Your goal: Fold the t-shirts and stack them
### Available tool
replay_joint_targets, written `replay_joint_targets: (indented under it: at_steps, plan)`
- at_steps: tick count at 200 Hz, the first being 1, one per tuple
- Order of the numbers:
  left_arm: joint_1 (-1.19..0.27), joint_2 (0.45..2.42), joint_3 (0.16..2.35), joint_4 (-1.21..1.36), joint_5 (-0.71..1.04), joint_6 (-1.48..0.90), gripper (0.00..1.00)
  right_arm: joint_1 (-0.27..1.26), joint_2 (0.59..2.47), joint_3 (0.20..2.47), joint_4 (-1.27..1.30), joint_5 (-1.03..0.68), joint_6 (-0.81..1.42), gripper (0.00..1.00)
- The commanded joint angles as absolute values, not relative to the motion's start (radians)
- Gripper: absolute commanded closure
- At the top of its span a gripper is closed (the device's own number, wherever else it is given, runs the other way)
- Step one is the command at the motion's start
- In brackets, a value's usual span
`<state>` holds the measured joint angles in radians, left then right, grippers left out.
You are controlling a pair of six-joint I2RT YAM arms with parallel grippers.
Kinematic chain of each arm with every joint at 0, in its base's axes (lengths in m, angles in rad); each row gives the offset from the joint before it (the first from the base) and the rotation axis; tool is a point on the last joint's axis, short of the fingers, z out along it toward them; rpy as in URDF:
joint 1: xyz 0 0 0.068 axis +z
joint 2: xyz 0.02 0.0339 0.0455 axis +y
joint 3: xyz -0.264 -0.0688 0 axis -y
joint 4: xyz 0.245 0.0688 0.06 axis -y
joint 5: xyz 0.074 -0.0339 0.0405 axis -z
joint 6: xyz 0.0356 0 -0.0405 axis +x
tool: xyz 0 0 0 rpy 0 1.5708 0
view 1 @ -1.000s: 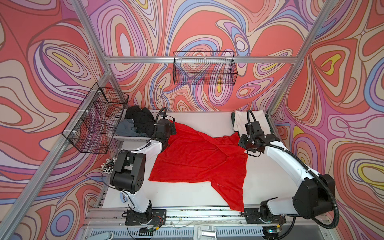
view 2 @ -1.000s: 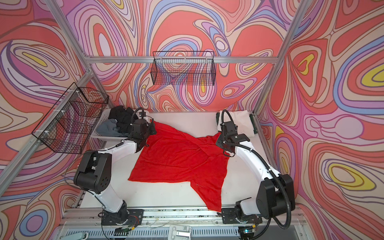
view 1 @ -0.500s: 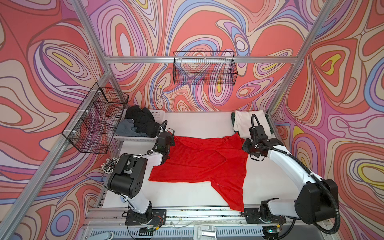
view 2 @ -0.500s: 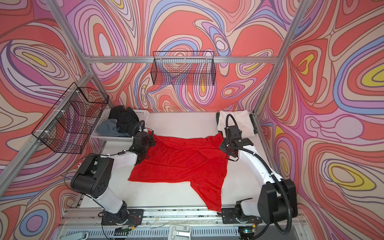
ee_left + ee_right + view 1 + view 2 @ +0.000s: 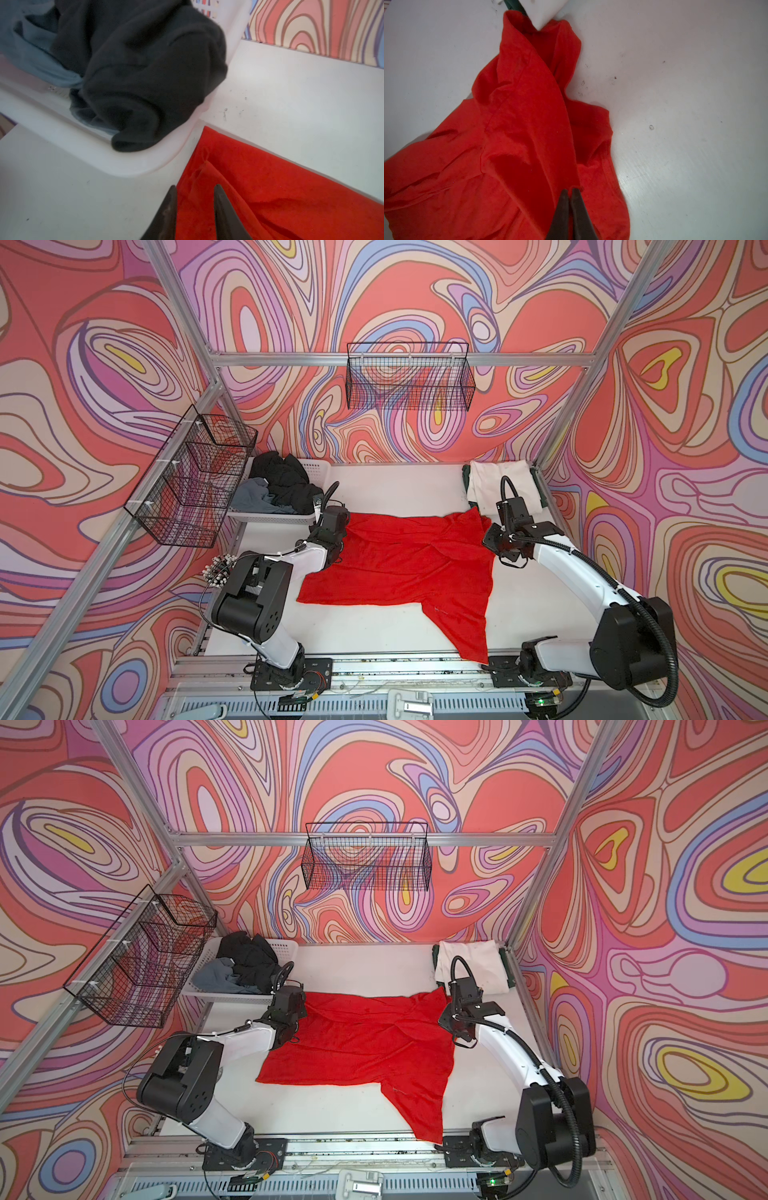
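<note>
Flanking 1 red t-shirt (image 5: 407,568): left pincer (image 5: 195,187), right pincer (image 5: 570,190).

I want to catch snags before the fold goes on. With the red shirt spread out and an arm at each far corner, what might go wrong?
The right gripper is shut on only the hem edge of the red t-shirt; a tug may slip it free.
The left gripper has its jaws apart over the other corner, so a one-sided pull would likely skew the cloth.
The shirt's far tip lies against the folded white t-shirt; dragging could disturb it.
</note>
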<state>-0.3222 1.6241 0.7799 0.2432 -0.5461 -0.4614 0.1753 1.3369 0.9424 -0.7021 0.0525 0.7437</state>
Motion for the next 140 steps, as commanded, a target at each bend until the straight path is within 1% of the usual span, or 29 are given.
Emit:
replay_joint_targets:
  at_steps: [1,15,24,42,45,53,61,69,79,100,110,140]
  plan:
    - [-0.335,1.578,0.822,0.066,-0.621,-0.559,0.62,0.169,1.344,0.918,-0.693,0.056,0.764,1.00]
    - [-0.339,1.540,0.816,0.051,-0.604,-0.576,0.60,0.168,1.350,0.909,-0.691,0.055,0.764,1.00]
    - [-0.341,1.523,0.813,0.045,-0.597,-0.592,0.56,0.168,1.352,0.902,-0.689,0.060,0.766,1.00]
    - [-0.341,1.517,0.839,0.026,-0.566,-0.592,0.56,0.168,1.356,0.897,-0.690,0.067,0.755,1.00]
    - [-0.342,1.521,0.846,0.021,-0.560,-0.592,0.56,0.166,1.358,0.897,-0.691,0.067,0.751,0.95]
    - [-0.342,1.532,0.870,0.003,-0.543,-0.592,0.56,0.164,1.365,0.906,-0.697,0.069,0.729,0.78]
    - [-0.342,1.548,0.900,-0.016,-0.525,-0.592,0.56,0.164,1.377,0.931,-0.717,0.082,0.705,0.64]
    - [-0.341,1.566,0.935,-0.050,-0.509,-0.588,0.53,0.163,1.394,0.966,-0.740,0.106,0.680,0.54]
    - [-0.341,1.592,0.977,-0.090,-0.499,-0.590,0.52,0.161,1.415,1.015,-0.746,0.127,0.649,0.48]
    - [-0.341,1.639,1.016,-0.098,-0.474,-0.575,0.52,0.153,1.482,1.083,-0.667,0.105,0.599,0.46]
    - [-0.339,1.670,1.033,-0.097,-0.464,-0.570,0.46,0.147,1.550,1.119,-0.629,0.099,0.582,0.45]
    - [-0.340,1.799,1.137,-0.135,-0.421,-0.523,0.40,0.138,1.753,1.251,-0.564,0.072,0.520,0.45]
